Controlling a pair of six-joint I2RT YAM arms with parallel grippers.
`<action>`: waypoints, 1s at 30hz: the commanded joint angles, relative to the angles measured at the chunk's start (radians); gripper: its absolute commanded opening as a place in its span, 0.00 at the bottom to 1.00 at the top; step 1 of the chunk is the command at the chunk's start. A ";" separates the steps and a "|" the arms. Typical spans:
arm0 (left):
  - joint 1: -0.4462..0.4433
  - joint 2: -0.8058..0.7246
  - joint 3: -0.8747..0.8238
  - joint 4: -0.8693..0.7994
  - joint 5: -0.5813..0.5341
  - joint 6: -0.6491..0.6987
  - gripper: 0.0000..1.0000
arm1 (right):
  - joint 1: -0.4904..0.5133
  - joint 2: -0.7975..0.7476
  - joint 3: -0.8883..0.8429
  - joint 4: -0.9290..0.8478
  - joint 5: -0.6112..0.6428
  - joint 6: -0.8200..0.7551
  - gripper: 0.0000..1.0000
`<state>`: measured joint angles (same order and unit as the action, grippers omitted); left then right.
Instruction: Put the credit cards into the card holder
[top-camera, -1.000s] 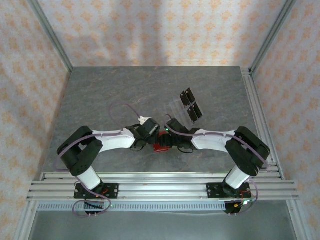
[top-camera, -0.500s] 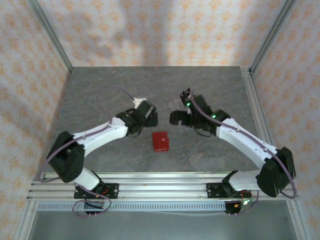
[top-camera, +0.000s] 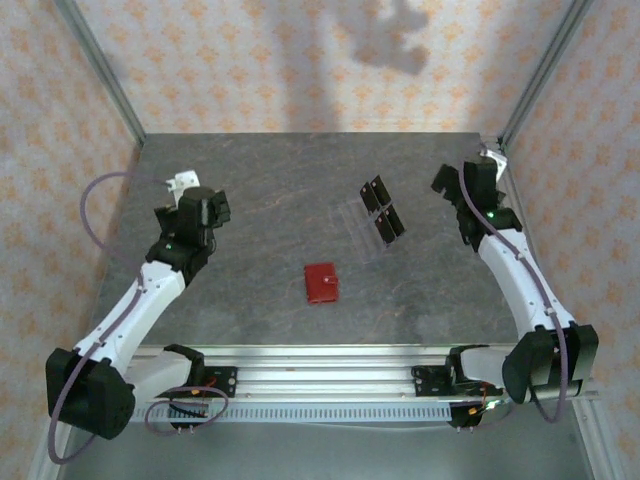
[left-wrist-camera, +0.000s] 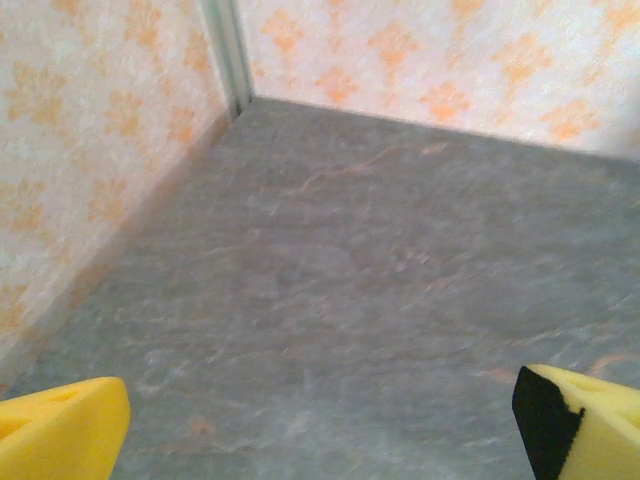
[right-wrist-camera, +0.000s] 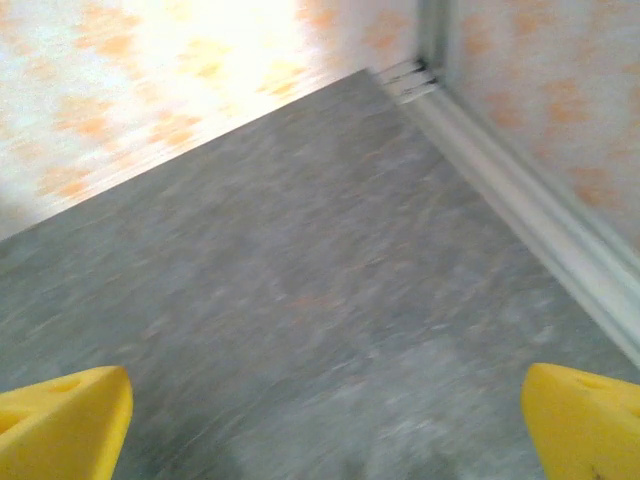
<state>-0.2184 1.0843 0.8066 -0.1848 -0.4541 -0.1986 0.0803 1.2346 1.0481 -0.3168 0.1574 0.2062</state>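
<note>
Both arms have swung out from the centre to the sides of the counter (top-camera: 270, 165). Your left hand (top-camera: 205, 208) is wide open and empty. The card holder (top-camera: 321, 283) lies mid-counter, apparently folded shut, with the credit cards (top-camera: 382, 210) beyond it. Your right hand (top-camera: 470, 182) is open and empty too. Pin and spread the holder before bringing a card.

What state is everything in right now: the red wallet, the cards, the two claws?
card holder: folded shut, lying flat on the table.
credit cards: in a clear rack on the table, apart from the card holder.
left gripper: open, empty.
right gripper: open, empty.
</note>
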 joint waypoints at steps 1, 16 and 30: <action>0.022 0.014 -0.107 0.202 -0.024 0.122 1.00 | -0.040 -0.012 -0.108 0.219 0.109 -0.098 0.99; 0.143 0.268 -0.334 0.693 0.126 0.197 1.00 | -0.071 0.173 -0.583 0.915 0.016 -0.177 0.99; 0.173 0.414 -0.375 0.920 0.378 0.216 1.00 | -0.072 0.318 -0.664 1.212 -0.087 -0.212 0.99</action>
<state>-0.0525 1.5005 0.4320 0.6464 -0.0990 0.0017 0.0120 1.5475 0.3546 0.8574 0.0849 0.0048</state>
